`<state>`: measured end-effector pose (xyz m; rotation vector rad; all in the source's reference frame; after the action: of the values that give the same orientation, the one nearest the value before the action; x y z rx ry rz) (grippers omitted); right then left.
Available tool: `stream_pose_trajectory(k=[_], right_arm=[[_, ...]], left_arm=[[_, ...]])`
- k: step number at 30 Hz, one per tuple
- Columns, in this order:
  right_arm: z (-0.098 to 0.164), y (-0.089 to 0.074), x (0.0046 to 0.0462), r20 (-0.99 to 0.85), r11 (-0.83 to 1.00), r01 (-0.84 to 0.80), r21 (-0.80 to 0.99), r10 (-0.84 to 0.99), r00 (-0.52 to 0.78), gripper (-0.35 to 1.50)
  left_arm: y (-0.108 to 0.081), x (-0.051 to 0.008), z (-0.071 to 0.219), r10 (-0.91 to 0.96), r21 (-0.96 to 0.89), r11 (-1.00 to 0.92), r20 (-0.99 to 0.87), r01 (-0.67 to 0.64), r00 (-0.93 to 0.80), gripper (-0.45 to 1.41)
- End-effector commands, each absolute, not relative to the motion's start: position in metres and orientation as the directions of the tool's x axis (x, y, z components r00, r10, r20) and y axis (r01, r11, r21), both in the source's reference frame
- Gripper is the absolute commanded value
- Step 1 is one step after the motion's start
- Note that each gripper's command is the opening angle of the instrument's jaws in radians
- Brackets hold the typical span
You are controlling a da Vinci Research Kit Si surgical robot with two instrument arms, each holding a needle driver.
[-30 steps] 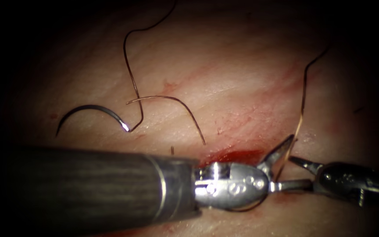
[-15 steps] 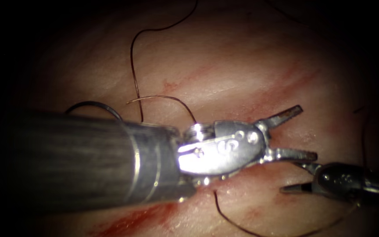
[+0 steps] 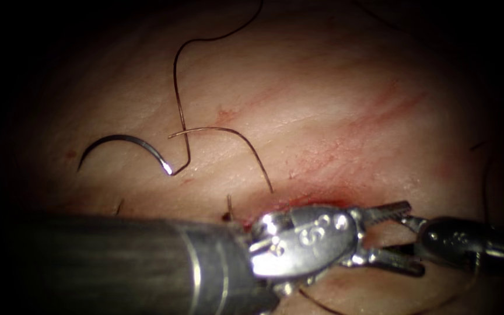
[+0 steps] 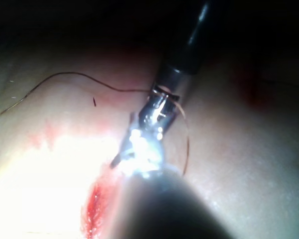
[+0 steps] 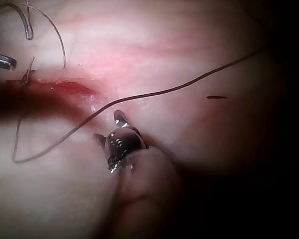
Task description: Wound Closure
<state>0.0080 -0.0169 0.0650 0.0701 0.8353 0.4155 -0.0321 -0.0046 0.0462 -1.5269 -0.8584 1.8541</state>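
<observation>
Needle free on tissue at 9 o'clock, unheld. Left claw apart, empty, lowered since half a second ago. Right claw apart beside thread, seen from right wrist.

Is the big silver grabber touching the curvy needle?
Apart. In the endoscope view the needle lies loose on the tissue, left of the cut, with bare tissue between it and the left tool, whose open jaws hold nothing.
</observation>
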Motion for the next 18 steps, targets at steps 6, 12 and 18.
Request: stream_pose_trajectory(k=[6, 12, 18], right_arm=[[0.0657, -0.0176, 0.0088, -0.708, 0.917, -0.330, 0.225, 0.386, 0.591, 1.43], [0.0657, -0.0178, 0.0089, -0.708, 0.917, -0.331, 0.224, 0.386, 0.591, 1.43], [0.0656, -0.0179, 0.0090, -0.708, 0.917, -0.331, 0.224, 0.386, 0.591, 1.43]], left_arm=[[-0.0060, -0.0351, 0.0464, 0.870, -0.884, -0.466, -0.464, 0.029, -0.167, 0.76], [-0.0062, -0.0373, 0.0463, 0.903, -0.917, -0.395, -0.398, 0.054, -0.160, 0.76], [-0.0069, -0.0395, 0.0460, 0.907, -0.922, -0.382, -0.387, 0.066, -0.167, 0.76]])
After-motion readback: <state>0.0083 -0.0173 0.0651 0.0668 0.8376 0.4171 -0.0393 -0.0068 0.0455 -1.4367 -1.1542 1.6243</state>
